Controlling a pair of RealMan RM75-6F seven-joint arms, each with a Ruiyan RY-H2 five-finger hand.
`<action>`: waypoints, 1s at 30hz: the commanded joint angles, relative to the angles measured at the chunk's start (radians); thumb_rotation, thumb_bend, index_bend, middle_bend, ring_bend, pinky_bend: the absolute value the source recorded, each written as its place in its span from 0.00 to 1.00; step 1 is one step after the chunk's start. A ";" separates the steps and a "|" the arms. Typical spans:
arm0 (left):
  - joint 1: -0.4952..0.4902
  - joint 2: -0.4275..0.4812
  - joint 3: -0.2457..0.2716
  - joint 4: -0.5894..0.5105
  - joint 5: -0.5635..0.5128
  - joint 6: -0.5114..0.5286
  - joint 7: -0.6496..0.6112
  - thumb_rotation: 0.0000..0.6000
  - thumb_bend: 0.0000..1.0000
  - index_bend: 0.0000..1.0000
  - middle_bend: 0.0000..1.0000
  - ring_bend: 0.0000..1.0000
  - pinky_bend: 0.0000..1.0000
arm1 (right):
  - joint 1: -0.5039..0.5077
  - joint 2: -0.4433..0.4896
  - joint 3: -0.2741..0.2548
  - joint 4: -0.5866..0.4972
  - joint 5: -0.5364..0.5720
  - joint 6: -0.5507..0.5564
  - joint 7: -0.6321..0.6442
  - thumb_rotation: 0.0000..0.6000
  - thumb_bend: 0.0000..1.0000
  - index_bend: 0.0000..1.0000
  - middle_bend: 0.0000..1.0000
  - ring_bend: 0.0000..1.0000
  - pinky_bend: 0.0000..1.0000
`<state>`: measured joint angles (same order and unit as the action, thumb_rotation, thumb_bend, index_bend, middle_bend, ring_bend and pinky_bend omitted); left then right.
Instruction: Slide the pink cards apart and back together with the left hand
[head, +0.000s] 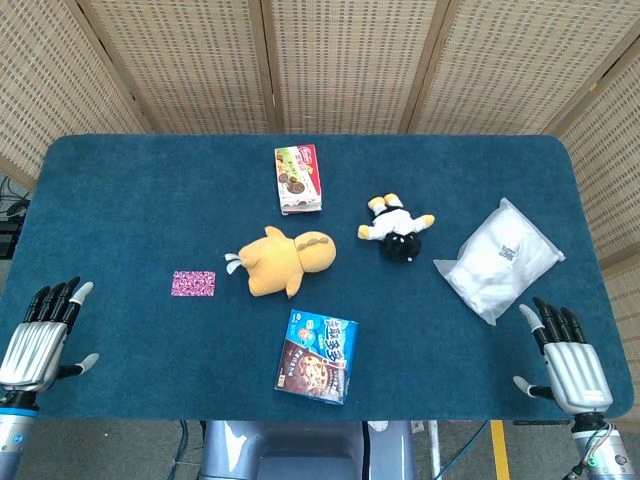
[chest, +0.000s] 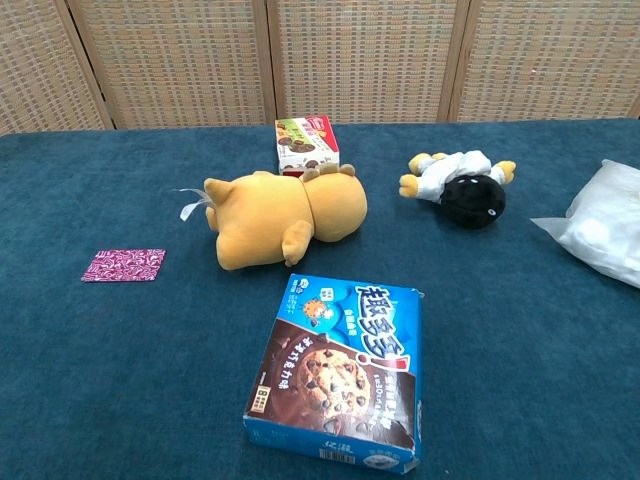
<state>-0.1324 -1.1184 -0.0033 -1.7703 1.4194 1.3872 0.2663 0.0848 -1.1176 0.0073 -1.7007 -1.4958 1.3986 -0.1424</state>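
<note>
Left hand (head: 38, 338) — at the table's near-left edge, fingers spread and pointing up-table, holding nothing. Pink cards (head: 193, 283) — one flat stack, well apart from that hand, up-table and to its right. Right hand (head: 566, 356) — fingers spread, empty, at the near-right edge.

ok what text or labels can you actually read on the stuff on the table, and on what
"趣多多": large characters on the blue cookie box.
Red and white snack box: print too small to read.
White plastic bag: a dark square code label, unreadable.
Pink cards: pattern only, no text visible.
</note>
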 joint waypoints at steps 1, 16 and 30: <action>0.002 0.000 0.000 -0.002 0.001 0.003 0.001 1.00 0.14 0.00 0.00 0.00 0.00 | 0.000 0.000 0.000 -0.001 -0.001 0.001 0.001 1.00 0.00 0.00 0.00 0.00 0.00; -0.006 -0.008 0.008 -0.009 -0.009 -0.024 0.032 1.00 0.16 0.00 0.00 0.00 0.00 | -0.001 0.002 0.003 -0.002 0.005 0.000 0.006 1.00 0.00 0.00 0.00 0.00 0.00; -0.088 0.006 -0.037 -0.079 -0.146 -0.155 0.134 1.00 0.22 0.04 0.00 0.00 0.00 | 0.004 0.008 0.006 0.002 0.017 -0.013 0.027 1.00 0.00 0.00 0.00 0.00 0.00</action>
<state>-0.2005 -1.1215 -0.0241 -1.8352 1.3022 1.2571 0.3841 0.0885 -1.1105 0.0134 -1.6989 -1.4788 1.3852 -0.1158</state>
